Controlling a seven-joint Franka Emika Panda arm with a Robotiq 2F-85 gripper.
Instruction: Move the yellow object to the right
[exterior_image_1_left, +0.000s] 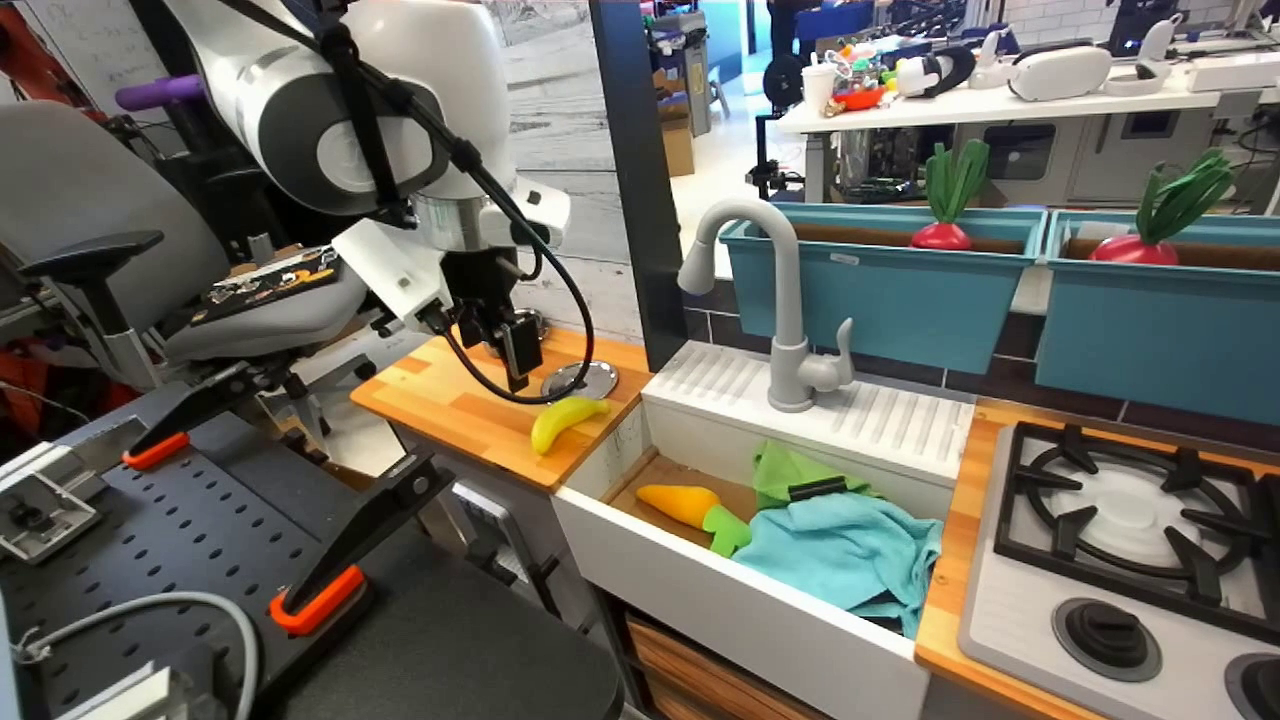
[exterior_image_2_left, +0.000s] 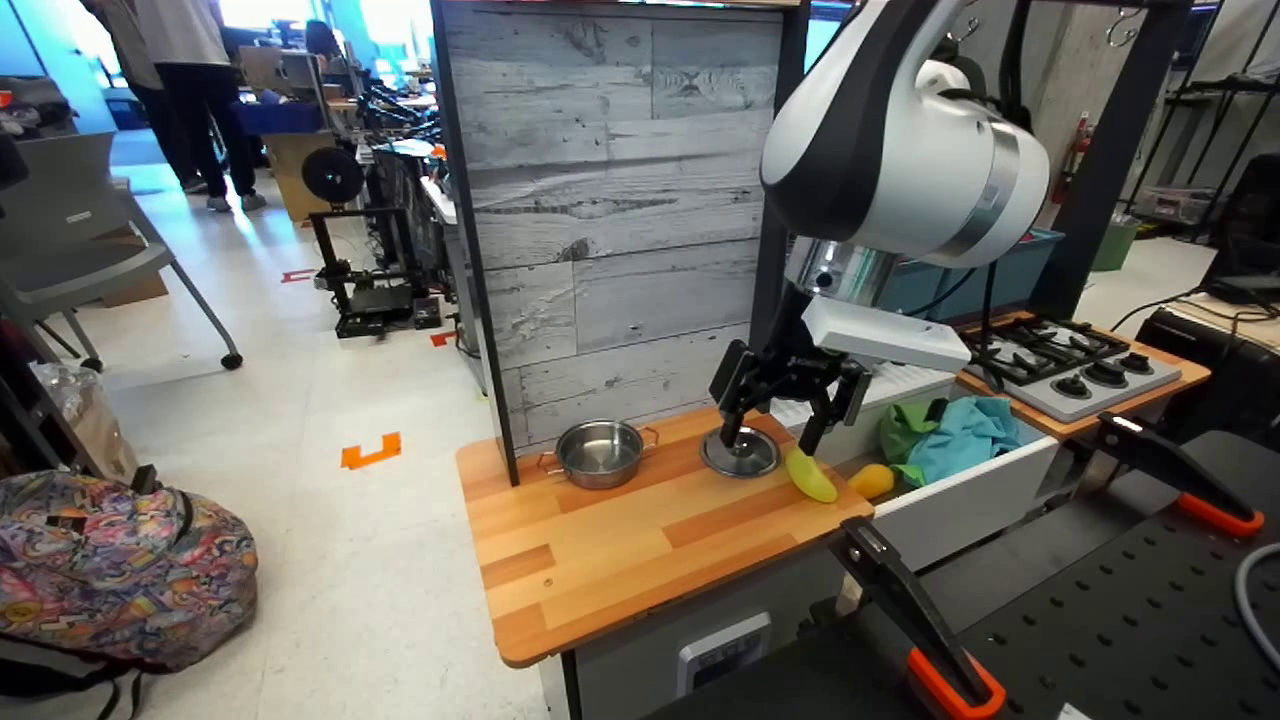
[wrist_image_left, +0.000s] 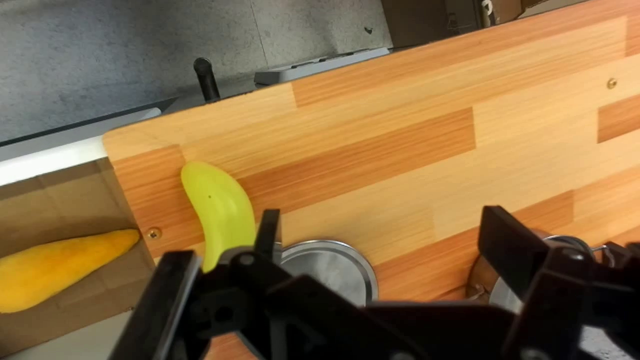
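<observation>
The yellow object is a plain bright yellow, curved, banana-like piece. It lies on the wooden counter near the sink edge in both exterior views (exterior_image_1_left: 562, 423) (exterior_image_2_left: 810, 476). It also shows in the wrist view (wrist_image_left: 220, 205), where its lower end is hidden behind my gripper. My gripper (exterior_image_2_left: 770, 443) is open and empty, above the counter, with the metal lid below it and the yellow object off to one side. In the wrist view the fingers of my gripper (wrist_image_left: 381, 211) stand wide apart, and the yellow object lies outside them, beyond the left finger.
A round metal lid (wrist_image_left: 330, 265) lies beside the yellow object. A small metal pot (exterior_image_2_left: 600, 455) stands farther along the counter (exterior_image_2_left: 640, 540). The white sink (exterior_image_1_left: 720, 610) holds a yellow-orange lump (exterior_image_1_left: 680, 503), a teal cloth (exterior_image_1_left: 840, 545) and a green cloth (exterior_image_1_left: 785, 470). A grey faucet (exterior_image_1_left: 788, 300) rises behind it.
</observation>
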